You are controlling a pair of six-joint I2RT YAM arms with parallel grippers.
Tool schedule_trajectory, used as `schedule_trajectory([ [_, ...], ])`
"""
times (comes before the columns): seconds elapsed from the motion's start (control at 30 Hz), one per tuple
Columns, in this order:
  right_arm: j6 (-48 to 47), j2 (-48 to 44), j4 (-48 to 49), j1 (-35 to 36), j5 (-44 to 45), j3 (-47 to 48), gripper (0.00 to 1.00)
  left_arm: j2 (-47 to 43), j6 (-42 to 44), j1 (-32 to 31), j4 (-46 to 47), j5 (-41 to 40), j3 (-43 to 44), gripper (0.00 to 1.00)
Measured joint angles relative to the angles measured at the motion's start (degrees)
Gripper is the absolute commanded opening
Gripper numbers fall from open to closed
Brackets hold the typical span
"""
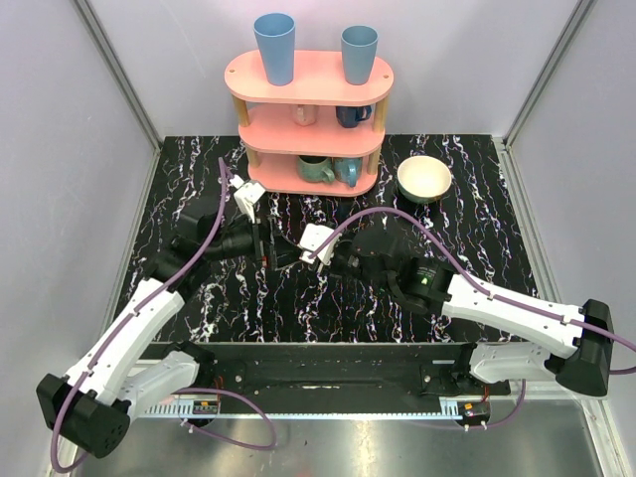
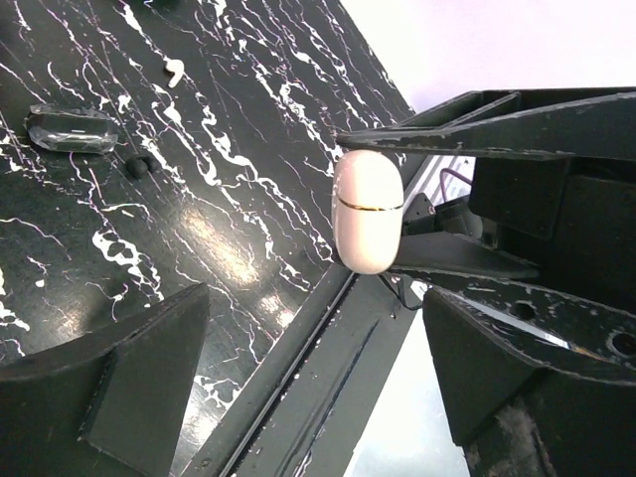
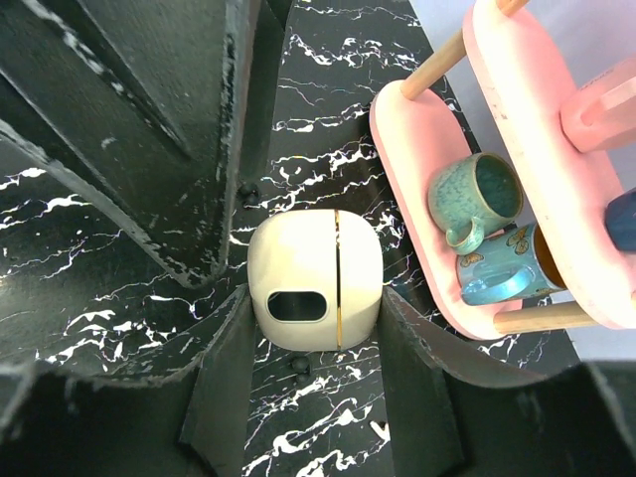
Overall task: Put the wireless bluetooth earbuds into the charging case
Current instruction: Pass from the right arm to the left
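**Case clamped shut on the right, left jaws wide and waiting**

The charging case (image 3: 316,258) is gripped by the right gripper (image 3: 313,303). One finger is pressed on each flank, and the jaws are drawn partly in around it. It is held over the middle of the table (image 1: 437,288), in front of the pink shelf (image 3: 517,139), and appears to be carried clear of the marble.

The gold seam is seen as a thin closed line, so no hollows are exposed. The lid is judged not yet opened, and nothing can be inserted until it is. That is probably why the case is turned sideways towards the other arm. The left gripper (image 2: 316,298) is aimed at it from close by, its jaws spread wide with nothing between them.

From the right wrist, the broad face of the case is shown, with its dark oval recess, and the mugs (image 3: 477,199) on the shelf behind. No bud can be picked out there with certainty.

From the left wrist, the narrow profile of the case is shown, pinched between the right fingers. One earbud (image 2: 174,70) is caught lying loose on the marble, further in from the near edge and well apart from the case. Near it a glossy dark oblong thing (image 2: 70,129) is seen, and what it is cannot be told. A second bud is found in no view.

From above, both arms are seen converging at mid-table. The case is hidden among the grippers, and any bud is lost in the white veins.
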Motion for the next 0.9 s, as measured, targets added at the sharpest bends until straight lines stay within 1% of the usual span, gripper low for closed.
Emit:
schedule_trajectory([
  [0.13, -0.02, 0.00, 0.83, 0.13, 0.04, -0.11, 0.06, 0.26, -0.72, -0.79, 1.14, -1.77, -0.04, 0.91],
  [0.23, 0.00, 0.00, 1.05, 0.15, 0.04, -0.33, 0.06, 0.28, -1.79, -1.05, 3.45, -2.91, -0.09, 0.85],
  [0.33, 0.07, 0.00, 1.20, 0.15, 0.04, -0.63, 0.07, 0.50, -2.78, -1.18, 5.51, -3.23, -0.13, 0.83],
  [0.4, 0.15, 0.00, 1.20, 0.15, 0.04, -0.74, 0.07, 1.05, -2.93, -1.40, 6.49, -3.10, -0.13, 0.81],
  [0.47, 0.33, 0.00, 1.22, 0.15, 0.04, -0.81, 0.07, 1.88, -2.78, -1.62, 6.82, -2.67, -0.13, 0.76],
  [0.53, 0.66, 0.00, 1.22, 0.17, 0.04, -0.85, 0.07, 2.75, -2.58, -1.68, 6.78, -2.21, -0.13, 0.75],
  [0.63, 1.25, 0.00, 1.38, 0.17, 0.02, -0.85, 0.07, 3.45, -2.47, -1.90, 6.80, -1.77, -0.13, 0.71],
  [0.87, 2.14, 0.00, 1.66, 0.17, -0.07, -0.85, 0.07, 3.61, -3.34, -2.91, 9.62, -1.55, -0.20, 0.64],
  [0.9, 2.21, 0.00, 1.66, 0.17, -0.09, -0.85, 0.07, 3.67, -3.41, -3.06, 9.79, -1.55, -0.20, 0.61],
])
